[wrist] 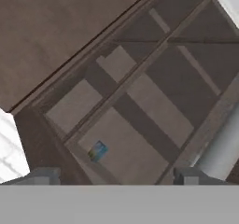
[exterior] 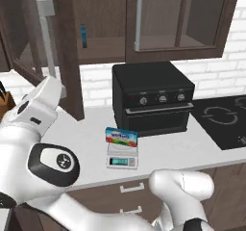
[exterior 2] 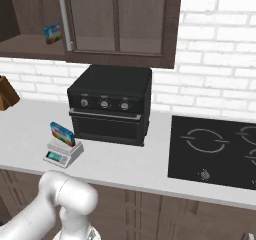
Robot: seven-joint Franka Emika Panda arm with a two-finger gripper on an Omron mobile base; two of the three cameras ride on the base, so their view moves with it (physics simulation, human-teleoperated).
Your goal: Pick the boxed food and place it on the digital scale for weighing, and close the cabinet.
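With the boxed food (exterior: 121, 137) on the digital scale (exterior: 122, 156), I aimed my empty, parted gripper (wrist: 114, 175) at the open cabinet (exterior: 57, 52), its door handle (wrist: 224, 146) off to the lower right.

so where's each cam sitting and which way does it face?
Left base view: behind the arm's left, looking forward and down at the boxed food on the digital scale; white arm links low in frame.
Right base view: behind its right, same counter, box and scale; arm lower left.
Hand view: on the hand, facing the open cabinet by its door handle.
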